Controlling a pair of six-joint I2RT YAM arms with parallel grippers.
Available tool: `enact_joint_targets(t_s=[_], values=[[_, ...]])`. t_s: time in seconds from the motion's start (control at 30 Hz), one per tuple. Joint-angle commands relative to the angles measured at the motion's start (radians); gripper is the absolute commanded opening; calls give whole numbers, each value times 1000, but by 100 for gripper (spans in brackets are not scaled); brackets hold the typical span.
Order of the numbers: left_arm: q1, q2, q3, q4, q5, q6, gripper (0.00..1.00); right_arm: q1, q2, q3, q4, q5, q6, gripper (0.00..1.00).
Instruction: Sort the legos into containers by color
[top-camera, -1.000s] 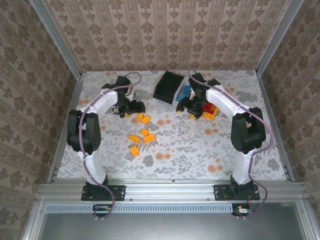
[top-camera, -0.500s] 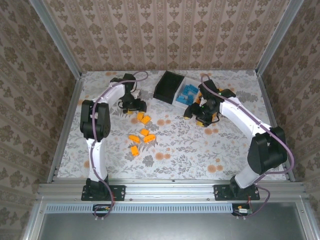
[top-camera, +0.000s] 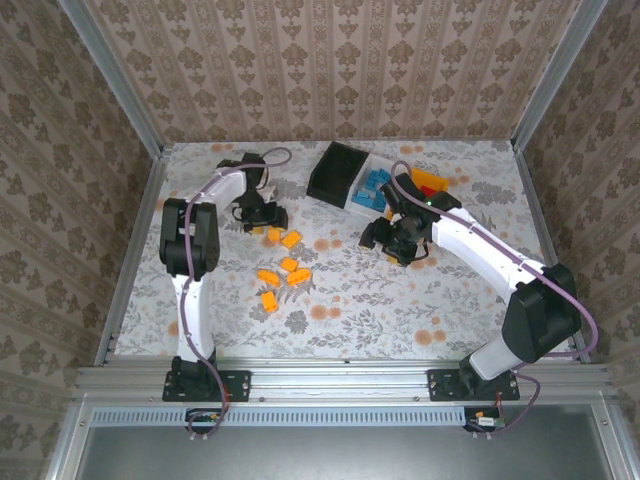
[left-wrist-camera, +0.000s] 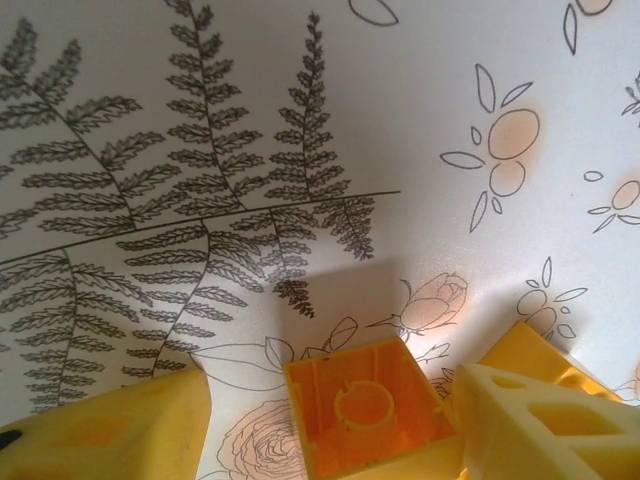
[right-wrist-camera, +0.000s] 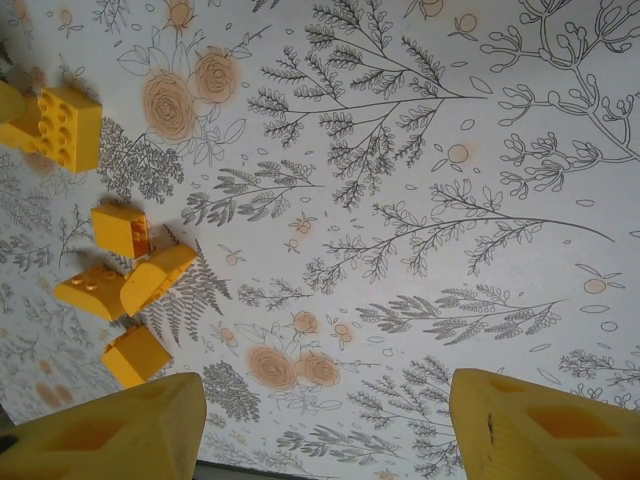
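My left fingers (left-wrist-camera: 100, 430) are spread, an orange-yellow brick (left-wrist-camera: 362, 410) lying hollow side up between them on the tabletop (left-wrist-camera: 300, 120). My right fingers (right-wrist-camera: 540, 420) hang spread above the tabletop, with loose orange-yellow bricks (right-wrist-camera: 120, 232) lying off to one side.

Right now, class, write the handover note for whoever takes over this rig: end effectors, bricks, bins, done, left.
Left end effector: open, straddling one orange-yellow brick on the table, not clamped.
Right end effector: open, empty, above the table.
Done: blue bricks sit in the white bin.
Left: the loose orange-yellow bricks mid-table need binning; black bin and orange-yellow bin stand at the back.
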Motion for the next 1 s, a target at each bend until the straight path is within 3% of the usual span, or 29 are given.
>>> enact_joint_targets(t_s=[0.0,0.17,0.5,0.6,0.77,0.97], values=[[-55,0,-29,-24,4,3,67,-11,-5,15,-2,12,-12,67],[-68,-14,-77,-39,-19,-24,65,-28,57,43,16,-41,-74,68],[-86,6,31,-96,-54,-57,39,-60,114,32,76,-120,-177,68],[-101,-32,24,-87,-37,-105,37,-81,98,1,106,-145,-199,68],[-104,-89,42,-15,70,-237,36,-130,72,-12,84,-164,-232,68],[-93,-51,167,213,276,-492,34,-163,28,-35,102,-165,-222,68]])
